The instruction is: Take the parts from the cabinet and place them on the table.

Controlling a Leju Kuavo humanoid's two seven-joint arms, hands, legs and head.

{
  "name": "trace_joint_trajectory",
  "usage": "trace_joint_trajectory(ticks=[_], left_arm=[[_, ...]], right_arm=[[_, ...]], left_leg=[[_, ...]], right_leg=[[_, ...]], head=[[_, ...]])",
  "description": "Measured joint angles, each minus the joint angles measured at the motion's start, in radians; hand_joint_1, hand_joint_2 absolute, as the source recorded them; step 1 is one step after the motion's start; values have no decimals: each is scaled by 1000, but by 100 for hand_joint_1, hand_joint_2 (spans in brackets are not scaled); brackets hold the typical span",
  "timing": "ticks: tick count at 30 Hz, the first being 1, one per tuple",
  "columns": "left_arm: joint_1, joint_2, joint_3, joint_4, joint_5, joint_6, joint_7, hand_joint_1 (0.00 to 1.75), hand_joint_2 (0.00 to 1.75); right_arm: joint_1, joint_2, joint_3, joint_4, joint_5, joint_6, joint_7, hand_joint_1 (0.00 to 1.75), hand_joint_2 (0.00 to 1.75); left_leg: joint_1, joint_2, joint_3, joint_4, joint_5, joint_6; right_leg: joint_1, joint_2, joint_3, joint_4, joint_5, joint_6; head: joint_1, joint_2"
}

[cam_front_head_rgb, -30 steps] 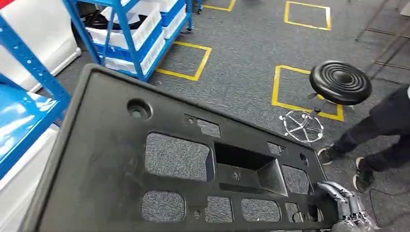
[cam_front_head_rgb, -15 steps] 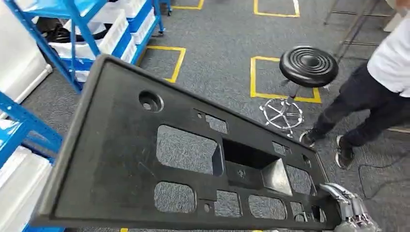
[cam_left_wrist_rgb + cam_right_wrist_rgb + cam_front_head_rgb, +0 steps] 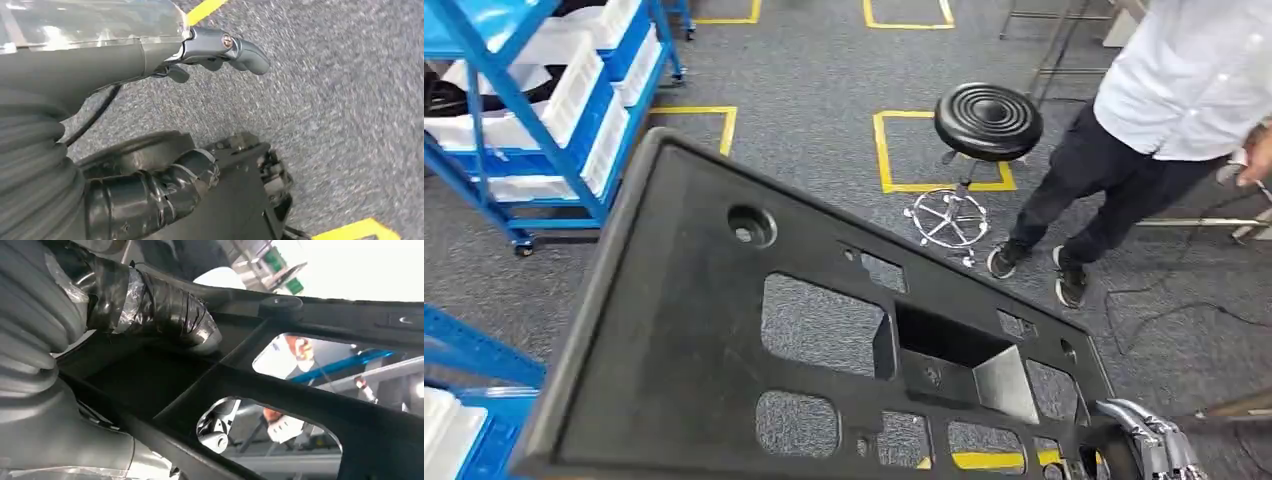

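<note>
So, quick rundown of where we're at:

Part: we're carrying the big flat black plastic panel with cut-out windows [image 3: 724, 370]. It's up in the air in front of our chest, over the grey carpet floor [image 3: 824, 120].

Right hand: our right hand [image 3: 1149, 445] has its fingers hooked over the panel's near right corner. From the right wrist view the thumb sits under the panel's ribbed underside, so it's gripping the panel.

Left hand: our left hand [image 3: 150, 190] is open, with a black piece below it at the lower edge of its wrist view. Looks like our own base down by the floor, so the hand isn't holding the panel.

Long axis: it runs slantwise, from far left down to near right, so the right hand is at the near end.

Table: looks like its steel frame and legs are just showing at the right edge of the head view. Our guess is we've got to keep turning and walking before any set-down.

In the way: a round black stool on a chrome star base [image 3: 986, 120] stands ahead, with a person in a white shirt and dark trousers [image 3: 1144, 130] just beside it on the right. Blue metal shelving with white bins [image 3: 544, 90] is off to the left, well apart from the stool.

Risk: we reckon the far left corner could clip that shelving on a swing.
</note>
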Motion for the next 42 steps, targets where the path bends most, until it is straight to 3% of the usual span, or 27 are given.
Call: trace_joint_trajectory(ticks=[2, 4, 5, 6, 7, 10, 11, 12, 13, 15, 16, 17, 19, 20, 21, 22, 25, 26, 28, 30, 32, 33, 35, 36, 37, 41, 42], left_arm=[[1, 0, 0, 0, 0, 0, 2, 0, 175], [-2, -4, 0, 0, -2, 1, 3, 0, 175], [-3, -6, -1, 0, -2, 2, 3, 0, 175], [-3, -7, -1, 0, -2, 3, 3, 0, 175], [-3, -10, -1, 0, -3, 3, 3, 0, 175], [-7, -11, -3, 0, -10, 3, 3, 0, 175], [-9, -11, -4, 0, -10, 3, 3, 0, 175], [-10, -11, -5, 0, -11, 3, 3, 0, 175], [-10, -11, -6, 0, -11, 3, 3, 0, 175], [-7, -11, -6, 0, -11, 3, 3, 0, 175], [-4, -11, -6, 0, -11, 2, 3, 0, 175], [-1, -10, -6, 0, -10, 0, 3, 0, 175], [-1, -8, -6, 0, -8, -3, -1, 0, 175], [-1, -7, -6, 0, -6, -4, -4, 0, 175], [0, -6, -6, 0, -2, -4, -6, 0, 175], [2, -5, -6, 0, 0, -5, -8, 0, 175], [-4, -3, -6, 0, 2, -5, -8, 0, 175], [-4, -3, -6, 0, 1, -6, -8, 0, 175], [-4, -2, -6, 0, 2, -6, -8, 0, 175], [1, -2, -6, 0, 2, -7, -8, 0, 175], [2, 2, -6, 0, 5, -7, -8, 0, 175], [1, 3, -6, 0, 5, -8, -8, 0, 175], [-2, 3, -6, 0, 5, -9, -9, 0, 175], [-3, 3, -6, 0, 5, -11, -10, 0, 175], [-3, 3, -6, 0, 5, -12, -11, 0, 175], [-9, 5, -5, 0, 5, -18, -12, 0, 175], [-11, 6, -5, 0, 5, -18, -12, 0, 175]], right_arm=[[5, 0, -3, 0, 0, 0, 0, 175, 175], [9, 0, -6, 0, 0, 0, 0, 175, 175], [10, 0, -6, -2, 0, 0, 0, 175, 175], [10, 0, -6, -3, 0, 0, 0, 175, 175], [8, 0, -6, -4, 3, 0, 0, 175, 175], [14, 0, -6, -6, 7, 0, 0, 175, 175], [15, 0, -6, -6, 9, 0, 0, 175, 175], [16, 0, -6, -7, 10, 0, 0, 175, 175], [15, 0, -6, -8, 12, 0, 0, 175, 175], [14, 1, -6, -8, 14, 0, 0, 175, 175], [15, 1, -6, -8, 17, 0, 0, 175, 175], [15, 2, -6, -8, 20, 0, 0, 175, 175], [14, 2, -6, -8, 28, 0, 0, 175, 175], [12, 2, -6, -8, 33, 0, 0, 175, 175], [11, 3, -6, -8, 37, 0, 0, 175, 175], [8, 3, -6, -8, 38, 0, 0, 175, 175], [6, 3, -6, -8, 39, 0, 0, 175, 175], [5, 3, -6, -8, 39, 0, 0, 175, 175], [1, 3, -6, -8, 39, 0, 0, 175, 175], [-8, 3, -6, -5, 39, 0, 0, 175, 175], [-9, 3, -6, -1, 39, 0, 0, 175, 175], [-9, 3, -6, 2, 39, 0, 0, 175, 175], [-10, 3, -6, 3, 39, 0, 0, 175, 175], [-11, 3, -6, 3, 39, 0, 0, 175, 175], [-16, 3, -6, 4, 39, 0, 0, 175, 175], [-22, 3, -6, 6, 39, 0, 0, 175, 175], [-22, 3, -6, 6, 38, 0, 0, 175, 175]], left_leg=[[-1, 27, 1, 0, -2, 0], [-1, 49, 6, 1, -6, -2], [-1, 59, 11, 1, -9, -5], [-3, 67, 15, 1, -11, -9], [-12, 75, 15, 6, -16, -16], [-13, 107, 24, -2, -16, -26], [-12, 94, 21, 3, -25, -36], [-7, 38, 17, 23, -42, -42], [-6, 6, -6, 78, -81, -43], [-5, -9, -79, 238, -157, -46], [-4, -9, -106, 294, -169, -47], [-4, -9, -112, 304, -157, -48], [-2, -14, -70, 200, -76, -45], [0, -33, -32, 111, -27, -44], [4, -72, -5, 42, -9, -40], [5, -108, 3, 20, -20, -39], [-3, -84, 3, 23, -18, -24], [3, -70, 4, 9, -10, -12], [4, -43, 7, 1, -3, 1], [0, -13, 5, 1, -4, 5], [-2, 16, 6, 2, -7, 6], [-3, 28, 7, 2, -9, 6], [-5, 49, 14, 2, -14, 4], [-6, 58, 20, 2, -17, 1], [-12, 66, 21, 2, -21, -5], [-16, 103, 32, -2, -25, -22], [-12, 72, 31, 4, -38, -31]], right_leg=[[-1, -4, -16, 43, 5, 3], [-1, -15, 57, -86, 82, 0], [1, -34, 111, -181, 121, -6], [8, -81, 140, -243, 117, -14], [21, -96, 143, -255, 116, -20], [21, -59, 133, -253, 119, -29], [7, -48, 138, -263, 126, -39], [7, -40, 139, -264, 128, -41], [5, -32, 137, -264, 129, -49], [6, -9, 135, -262, 129, -52], [6, 4, 134, -260, 129, -52], [5, 18, 134, -259, 129, -52], [4, 46, 135, -254, 128, -50], [3, 60, 135, -251, 127, -49], [2, 71, 133, -246, 125, -45], [8, 82, 125, -236, 123, -38], [-1, 110, 115, -245, 135, -18], [0, 121, 111, -245, 137, -11], [4, 28, 86, -188, 92, -4], [0, 1, 18, -43, 19, 5], [-2, -5, -20, 39, 3, 8], [-2, -8, -8, 17, 26, 8], [0, -25, 74, -133, 108, -1], [6, -61, 125, -224, 139, -12], [21, -96, 136, -250, 120, -19], [22, -55, 126, -259, 128, -32], [9, -47, 135, -270, 135, -39]], head=[[0, 0], [1, 0], [0, 0], [1, 0], [1, 0], [0, 0], [-1, 0], [0, 0], [-1, 0], [0, 0], [-1, 0], [-1, 0], [-1, 0], [-1, 0], [0, 0], [0, 0], [0, 0], [0, 0], [4, 0], [4, 0], [4, 0], [4, 0], [4, 0], [4, 0], [3, 0], [4, 0], [3, 0]])
